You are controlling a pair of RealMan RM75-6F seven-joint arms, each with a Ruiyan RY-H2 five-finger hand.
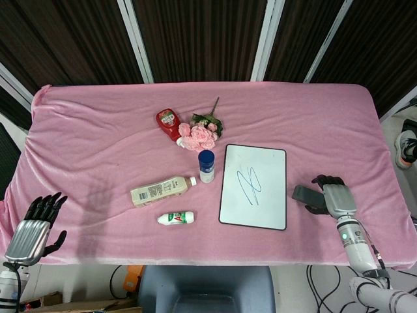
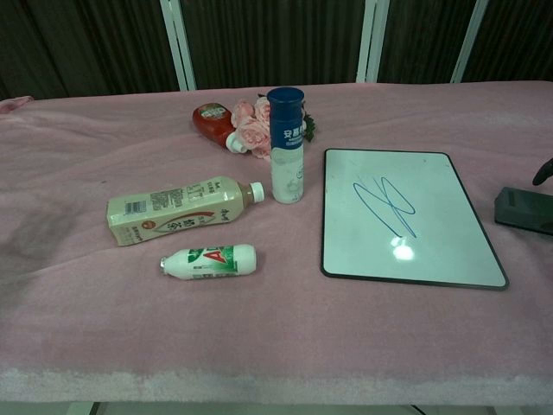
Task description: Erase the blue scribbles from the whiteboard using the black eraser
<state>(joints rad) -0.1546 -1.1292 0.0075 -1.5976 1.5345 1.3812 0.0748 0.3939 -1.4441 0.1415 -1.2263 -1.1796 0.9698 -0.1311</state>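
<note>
The whiteboard (image 1: 253, 186) (image 2: 406, 216) lies right of centre on the pink tablecloth, with a blue scribble (image 1: 249, 184) (image 2: 386, 204) in its middle. The black eraser (image 1: 303, 194) (image 2: 521, 209) lies flat on the cloth just right of the board. My right hand (image 1: 331, 195) sits at the eraser's right end, fingers arched over it and thumb on its near side. In the chest view only one dark fingertip (image 2: 543, 173) shows, apart from the eraser's top. My left hand (image 1: 36, 225) hovers at the table's front left corner, fingers spread and holding nothing.
Left of the board are a standing blue-capped bottle (image 1: 206, 165) (image 2: 286, 145), a lying milk-tea bottle (image 1: 161, 190) (image 2: 177, 209) and a small white bottle (image 1: 176, 218) (image 2: 209, 260), also lying. A red ketchup bottle (image 1: 169, 123) and pink flowers (image 1: 201, 134) lie behind them.
</note>
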